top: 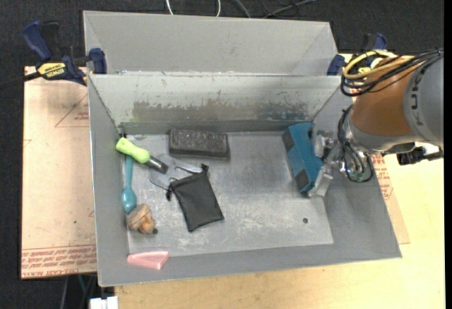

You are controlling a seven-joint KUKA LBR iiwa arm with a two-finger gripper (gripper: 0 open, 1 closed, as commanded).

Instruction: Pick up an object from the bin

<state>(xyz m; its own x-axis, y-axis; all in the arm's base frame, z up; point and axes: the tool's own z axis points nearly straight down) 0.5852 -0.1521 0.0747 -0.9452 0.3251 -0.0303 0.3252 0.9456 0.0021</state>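
Observation:
My gripper [323, 173] is low at the right side of the bin, close against the sloping right wall. A blue block-shaped thing [299, 154] lies directly to its left, touching or nearly touching it; whether it is gripped I cannot tell. Further left, near the back wall, lies a dark grey rectangular block [199, 143].
A black pouch [196, 202] lies in the middle left. Along the left side are a green-handled tool [136, 152], a teal spoon-like thing [128, 189], a brown lumpy thing [143, 219] and a pink piece [148, 258]. The arm's orange cover and cables hang over the right rim.

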